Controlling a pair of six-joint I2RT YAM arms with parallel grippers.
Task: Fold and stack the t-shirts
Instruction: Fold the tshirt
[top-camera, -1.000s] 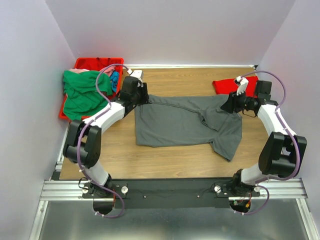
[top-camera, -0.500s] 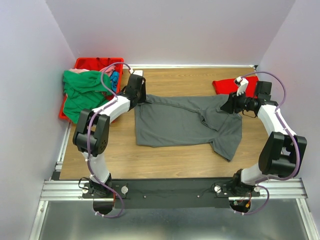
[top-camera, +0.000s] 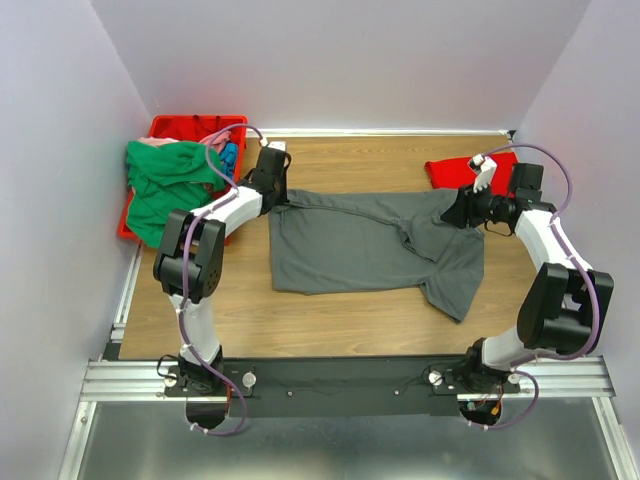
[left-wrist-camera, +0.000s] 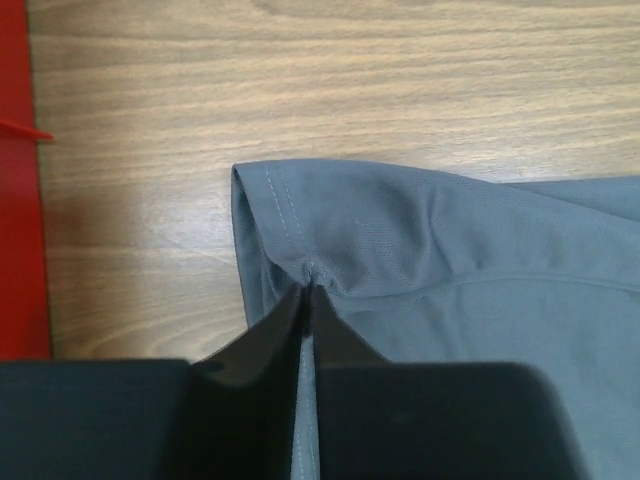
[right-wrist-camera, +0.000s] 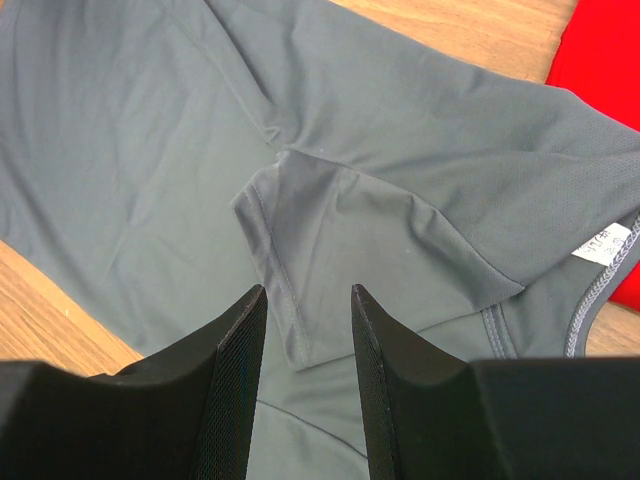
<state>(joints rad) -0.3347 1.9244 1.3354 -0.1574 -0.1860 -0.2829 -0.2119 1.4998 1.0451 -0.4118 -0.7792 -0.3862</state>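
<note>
The t-shirts are nowhere near a stack, as far as can be judged. At the far left corner of the wooden worktop (top-camera: 330, 325) a red plastic bin (top-camera: 170, 125) is seen. A crumpled green cloth t-shirt (top-camera: 165, 195) is draped over its near rim, and scraps of a pink cloth t-shirt (top-camera: 150, 143) and a blue cloth t-shirt (top-camera: 231, 158) are tucked inside. No fold is shown in any of the three.

Just beside the bin, the left gripper (left-wrist-camera: 306, 292) is pressed together on the far left hem corner of the dark grey soft cloth t-shirt (top-camera: 360, 250). The stitched edge is pinched between the black jaws, and small puckers are drawn into the cloth there. The grey shirt is spread across the middle of the worktop, hem to the left and collar to the right, with one sleeve thrown out toward the near right.

Over the collar end, the right gripper (right-wrist-camera: 308, 295) is held with its jaws apart and nothing clasped. Beneath it a grey sleeve (right-wrist-camera: 310, 225) is seen turned in over the body, with a white neck label (right-wrist-camera: 603, 243) beside it.

At the far right corner a bright red cloth t-shirt (top-camera: 455, 170) is laid in a compact patch against the grey collar. Whether it is properly folded cannot be told.

The tally is judged thus: one shirt perhaps set down as a base, one barely into its folding, three left for later.
</note>
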